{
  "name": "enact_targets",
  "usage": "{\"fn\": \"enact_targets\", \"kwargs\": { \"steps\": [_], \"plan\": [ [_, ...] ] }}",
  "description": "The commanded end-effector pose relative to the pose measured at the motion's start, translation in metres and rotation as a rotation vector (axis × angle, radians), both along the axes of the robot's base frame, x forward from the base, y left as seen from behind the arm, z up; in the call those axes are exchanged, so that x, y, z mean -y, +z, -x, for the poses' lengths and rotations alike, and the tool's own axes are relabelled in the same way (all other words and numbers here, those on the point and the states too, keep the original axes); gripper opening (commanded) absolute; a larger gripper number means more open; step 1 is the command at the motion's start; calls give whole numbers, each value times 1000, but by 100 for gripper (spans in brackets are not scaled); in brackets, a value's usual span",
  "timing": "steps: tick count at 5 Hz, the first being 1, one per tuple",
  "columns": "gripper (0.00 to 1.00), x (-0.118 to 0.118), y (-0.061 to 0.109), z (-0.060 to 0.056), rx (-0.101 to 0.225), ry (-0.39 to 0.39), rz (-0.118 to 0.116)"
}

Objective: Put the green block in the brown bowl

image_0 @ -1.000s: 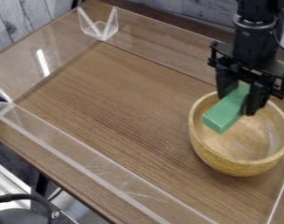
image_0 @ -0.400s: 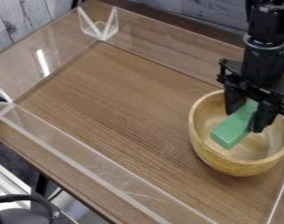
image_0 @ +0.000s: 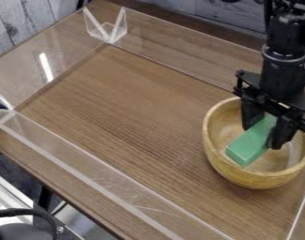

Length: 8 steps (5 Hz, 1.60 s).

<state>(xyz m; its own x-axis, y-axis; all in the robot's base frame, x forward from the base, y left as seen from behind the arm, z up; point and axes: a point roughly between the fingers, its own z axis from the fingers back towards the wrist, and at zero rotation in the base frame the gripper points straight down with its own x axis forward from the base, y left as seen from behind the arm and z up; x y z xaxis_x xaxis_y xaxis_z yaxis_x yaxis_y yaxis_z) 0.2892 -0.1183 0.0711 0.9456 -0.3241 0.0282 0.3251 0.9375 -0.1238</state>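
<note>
The green block (image_0: 250, 145) hangs tilted inside the brown bowl (image_0: 230, 159), its lower end close to the bowl's floor. My black gripper (image_0: 270, 129) reaches down over the bowl's right half and is shut on the block's upper end, one finger on each side of it. The round wooden bowl stands at the table's right side, near the front. Whether the block's lower tip touches the bowl's bottom cannot be told.
A clear plastic wall (image_0: 104, 159) rings the wooden tabletop (image_0: 117, 103). A small clear bracket (image_0: 104, 26) stands at the far edge. The bowl sits near the right wall.
The gripper has carried the green block to the right and down within the bowl. The grip on the block has held.
</note>
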Motion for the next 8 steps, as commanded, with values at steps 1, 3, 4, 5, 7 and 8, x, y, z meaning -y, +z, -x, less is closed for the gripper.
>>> {"fn": "enact_targets", "kwargs": {
  "steps": [1, 3, 4, 5, 7, 8],
  "plan": [
    [0, 4, 7, -3, 32, -8, 14],
    [0, 6, 0, -4, 20, -15, 11],
    [0, 6, -3, -5, 14, -15, 9],
    [0, 6, -6, -6, 9, -15, 6],
    [0, 6, -12, -9, -1, -13, 2],
    [0, 5, -13, -10, -4, -10, 3]
  ]
}}
